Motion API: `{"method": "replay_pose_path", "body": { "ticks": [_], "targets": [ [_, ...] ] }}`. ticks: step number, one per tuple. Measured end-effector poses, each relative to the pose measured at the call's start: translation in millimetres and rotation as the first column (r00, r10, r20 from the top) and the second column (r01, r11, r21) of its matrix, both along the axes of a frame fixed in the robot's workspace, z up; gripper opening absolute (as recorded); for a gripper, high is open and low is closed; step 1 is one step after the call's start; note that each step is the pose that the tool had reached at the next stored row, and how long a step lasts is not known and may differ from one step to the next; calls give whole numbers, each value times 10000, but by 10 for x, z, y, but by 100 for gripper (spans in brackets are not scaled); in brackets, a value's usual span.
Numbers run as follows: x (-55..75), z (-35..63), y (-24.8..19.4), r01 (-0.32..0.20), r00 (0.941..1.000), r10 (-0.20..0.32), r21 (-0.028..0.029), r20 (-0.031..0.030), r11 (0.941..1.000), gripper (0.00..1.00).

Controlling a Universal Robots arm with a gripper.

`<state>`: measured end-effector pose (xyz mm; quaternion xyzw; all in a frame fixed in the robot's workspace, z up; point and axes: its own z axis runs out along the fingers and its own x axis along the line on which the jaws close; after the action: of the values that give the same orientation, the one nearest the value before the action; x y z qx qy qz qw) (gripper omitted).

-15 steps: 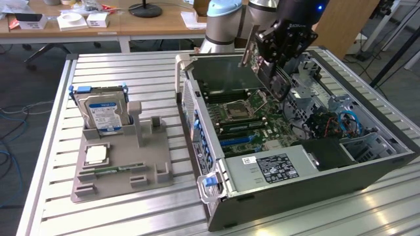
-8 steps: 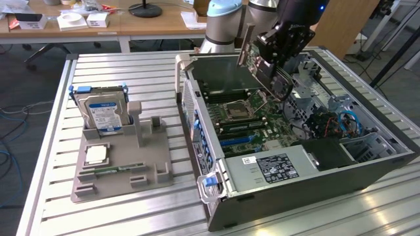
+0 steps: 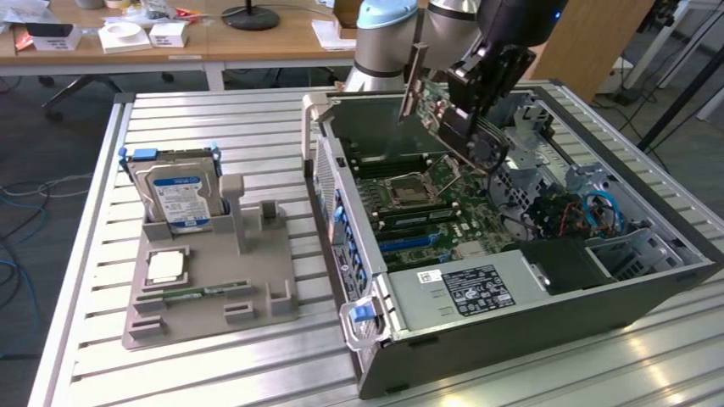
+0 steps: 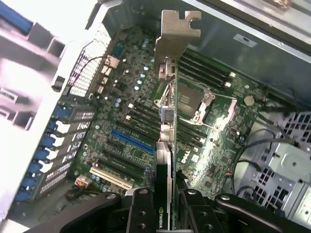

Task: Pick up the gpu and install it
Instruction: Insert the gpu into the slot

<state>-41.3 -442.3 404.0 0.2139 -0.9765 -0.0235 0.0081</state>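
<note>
1. Above the far end of the open computer case [image 3: 531, 335], the gripper [image 3: 466, 127] is clamped on the gpu [image 3: 433, 103]. The card hangs tilted in the air with its grey metal bracket [image 3: 416, 76] uppermost, over the motherboard [image 3: 453, 212].
2. Seen from the wrist, the gpu [image 4: 165, 121] runs edge-on out from the gripper [image 4: 165, 200], with the black fingers [image 4: 141, 208] pressed against its two faces and the bracket [image 4: 177, 29] at the end away from them. Beneath it lie the motherboard [image 4: 218, 155], its processor socket [image 4: 192, 104] and a blue expansion slot [image 4: 131, 141]. The card looks to be held clear of them, though the gap is hard to judge from this angle.
3. The case lies on its side, open face up, on a table [image 3: 226, 373] of pale metal slats. A silver power supply [image 3: 476, 288] fills its near end, and blue cables [image 3: 599, 212] curl inside towards the exterior view's right.
4. On the exterior view's left, well apart from the case, a grey fixture tray [image 3: 203, 322] sits on the same table. It carries a silver hard drive [image 3: 179, 199] with a blue label, upright at the far end, a pale square chip [image 3: 166, 267] in the middle, and a thin green stick [image 3: 203, 292] nearer the front.
5. Beyond the table stand wooden desks [image 3: 271, 42] with white boxes [image 3: 125, 36] and a black round lamp base [image 3: 250, 17]. Loose wires [image 3: 34, 191] trail over the dark floor on the exterior view's left
</note>
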Motion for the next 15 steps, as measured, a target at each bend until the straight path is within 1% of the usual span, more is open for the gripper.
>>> {"method": "replay_pose_path", "body": {
  "ticks": [3,4,6,8,11,13,15],
  "targets": [
    [0,-9,0,-550,9985,550,0,0,9985,27],
    [0,-14,0,-892,9960,892,0,0,9960,27],
    [0,-21,0,-1250,9922,1250,1,0,9922,27],
    [0,-27,0,-1606,9870,1606,1,1,9870,27],
    [0,-34,0,-2163,9763,2163,1,0,9763,27],
    [0,-38,0,-2518,9678,2518,1,0,9678,27],
    [0,-42,0,-2875,9578,2875,0,1,9578,27]
  ]
}}
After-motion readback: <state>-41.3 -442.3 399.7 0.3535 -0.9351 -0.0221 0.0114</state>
